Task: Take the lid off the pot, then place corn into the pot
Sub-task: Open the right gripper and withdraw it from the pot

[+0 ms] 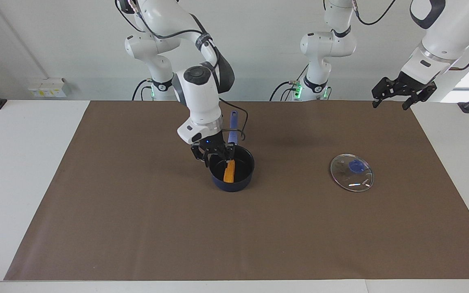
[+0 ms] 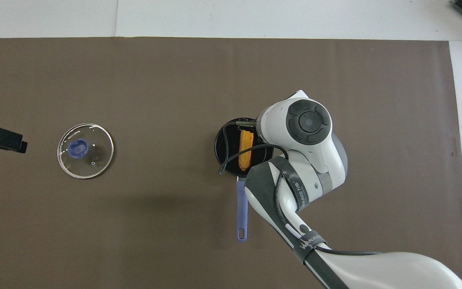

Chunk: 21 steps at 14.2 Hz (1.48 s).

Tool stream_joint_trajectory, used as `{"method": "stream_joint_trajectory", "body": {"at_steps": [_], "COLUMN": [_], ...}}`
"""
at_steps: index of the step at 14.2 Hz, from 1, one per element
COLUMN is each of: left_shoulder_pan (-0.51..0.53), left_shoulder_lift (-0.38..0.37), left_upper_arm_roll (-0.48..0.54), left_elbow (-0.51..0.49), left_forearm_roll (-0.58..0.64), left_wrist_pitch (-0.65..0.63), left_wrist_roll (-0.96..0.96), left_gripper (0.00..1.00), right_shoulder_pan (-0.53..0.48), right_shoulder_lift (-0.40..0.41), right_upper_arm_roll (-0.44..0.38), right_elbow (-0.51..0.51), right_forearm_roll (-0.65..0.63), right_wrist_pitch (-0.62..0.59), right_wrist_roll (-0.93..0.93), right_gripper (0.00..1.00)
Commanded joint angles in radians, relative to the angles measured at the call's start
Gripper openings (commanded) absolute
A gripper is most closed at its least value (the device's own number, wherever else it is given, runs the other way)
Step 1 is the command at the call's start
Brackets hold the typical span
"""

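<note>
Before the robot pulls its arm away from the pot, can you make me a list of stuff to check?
1. Lid off the pot: ok. The lid lies flat on the brown mat, toward the left arm's end of the table.
2. Corn in the pot: ok. The corn lies inside the pot.
3. Right gripper let go: ok. The right gripper is open above the pot's rim, with no corn between its fingers.
4. Pot upright: ok, with its handle pointing toward the robots.
5. Left gripper out of the way: ok. The left gripper waits, open, over the table's edge.
</note>
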Motion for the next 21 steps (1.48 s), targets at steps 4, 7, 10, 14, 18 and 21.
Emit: {"method": "stream_joint_trajectory", "body": {"at_steps": [4, 7, 10, 14, 18, 21], "left_shoulder_pan": [0.013, 0.015, 0.013, 0.013, 0.015, 0.015], "left_shoulder_lift": [-0.014, -0.014, -0.014, -0.014, -0.014, -0.014], "left_upper_arm_roll": [-0.008, -0.008, -0.008, -0.008, -0.008, -0.008], "left_elbow": [-0.009, -0.009, -0.009, -0.009, -0.009, -0.009], "left_forearm_roll": [0.001, 0.001, 0.001, 0.001, 0.001, 0.001], "left_wrist_pitch": [0.003, 0.003, 0.003, 0.001, 0.003, 0.001], "left_wrist_roll": [0.005, 0.005, 0.005, 0.005, 0.005, 0.005], "left_gripper": [1.00, 1.00, 1.00, 1.00, 1.00, 1.00], "right_shoulder_pan": [-0.183, -0.290, -0.369, -0.375, -0.375, -0.390], "right_shoulder_lift": [-0.122, -0.156, -0.151, -0.154, -0.154, -0.190], "right_upper_arm_roll": [0.003, -0.001, -0.001, -0.003, -0.065, -0.079], "right_elbow": [-0.017, 0.004, 0.072, 0.170, 0.250, 0.212], "right_forearm_roll": [0.011, 0.011, 0.013, -0.010, -0.010, -0.010], "right_wrist_pitch": [-0.191, -0.277, -0.335, -0.347, -0.452, -0.475], "right_wrist_roll": [-0.257, -0.341, -0.369, -0.368, -0.421, -0.426], "right_gripper": [1.00, 1.00, 1.00, 1.00, 1.00, 1.00]}}
